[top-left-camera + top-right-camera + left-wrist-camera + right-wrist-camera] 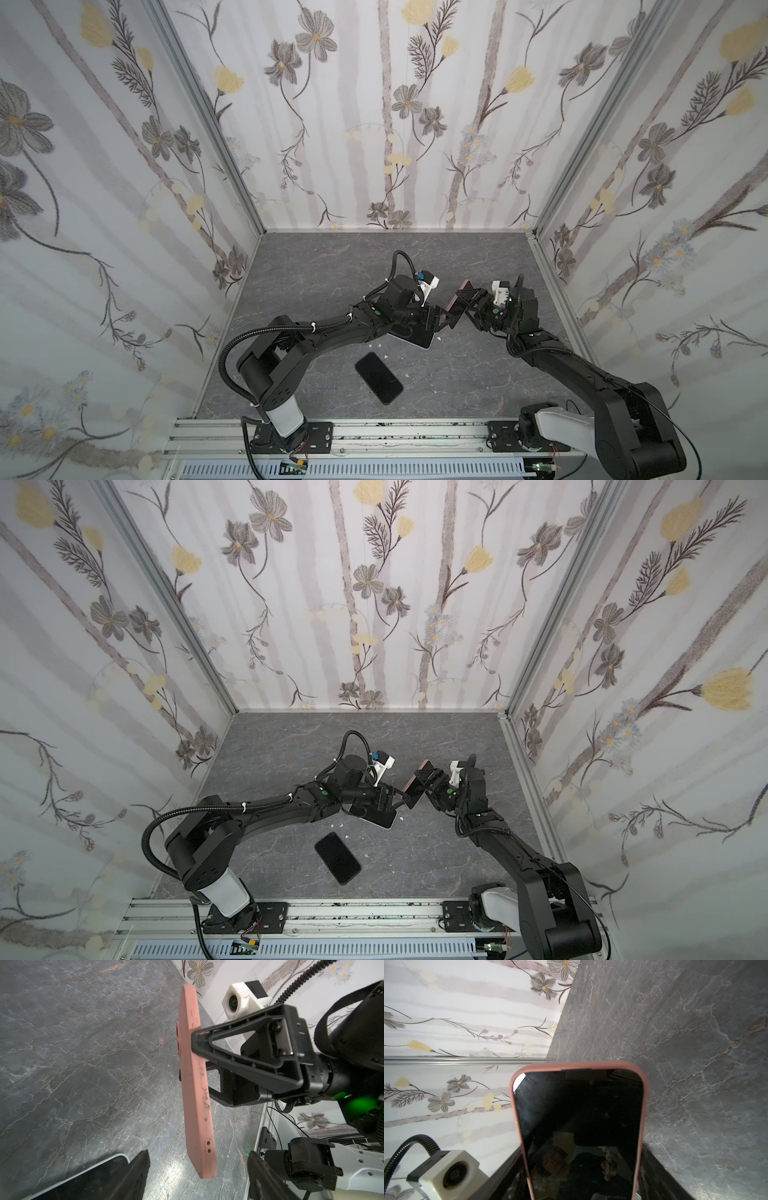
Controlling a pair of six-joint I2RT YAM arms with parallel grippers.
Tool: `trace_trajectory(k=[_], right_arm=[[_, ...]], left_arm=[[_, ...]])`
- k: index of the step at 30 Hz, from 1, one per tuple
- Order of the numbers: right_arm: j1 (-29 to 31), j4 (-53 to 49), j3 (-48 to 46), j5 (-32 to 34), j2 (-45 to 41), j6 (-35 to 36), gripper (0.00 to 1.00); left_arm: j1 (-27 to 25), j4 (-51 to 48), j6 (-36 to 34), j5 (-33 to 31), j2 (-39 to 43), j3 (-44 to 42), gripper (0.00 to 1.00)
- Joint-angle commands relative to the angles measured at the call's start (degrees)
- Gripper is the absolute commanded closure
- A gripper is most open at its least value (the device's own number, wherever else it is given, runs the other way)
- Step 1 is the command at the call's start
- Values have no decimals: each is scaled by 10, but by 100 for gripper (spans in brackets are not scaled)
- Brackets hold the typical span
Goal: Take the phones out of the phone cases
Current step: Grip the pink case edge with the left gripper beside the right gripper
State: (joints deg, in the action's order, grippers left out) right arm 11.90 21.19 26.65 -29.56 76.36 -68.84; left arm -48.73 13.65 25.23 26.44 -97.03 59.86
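the right gripper [466,306] is clamping the pink phone case [195,1093] by its side edges and is holding it up off the table [332,266], tilted, with one long edge facing the left wrist camera. the phone [577,1118] is sitting inside the case, and in the right wrist view the pink rim is framing its dark screen all round.

the left gripper [198,1159] is hovering at the case's lower end, near two small holes in the edge. its fingers [137,1174] are standing apart, one on each side of that end, with a gap showing between each finger and the case.

just beneath the left gripper a pale-edged phone [417,337] is lying flat on the table, partly hidden by the arm. nearer the robot's base a black phone [379,377] is lying flat, apart from the pale-edged one. a few small white scraps [379,345] are lying on the grey marbled top between them. flowered walls [374,124] are closing in the table on three sides.
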Motion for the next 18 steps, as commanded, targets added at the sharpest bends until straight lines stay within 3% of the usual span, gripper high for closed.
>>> trace_trajectory(k=[1, 12, 18], right_arm=[[2, 53, -4, 6, -13, -45, 55], [13, 47, -5, 14, -28, -52, 55], [14, 49, -4, 17, -34, -59, 55]], left_arm=[[-8, 13, -22, -34, -2, 14, 32], [-32, -19, -55, -81, -18, 41, 65], [-33, -23, -62, -86, -17, 40, 71]])
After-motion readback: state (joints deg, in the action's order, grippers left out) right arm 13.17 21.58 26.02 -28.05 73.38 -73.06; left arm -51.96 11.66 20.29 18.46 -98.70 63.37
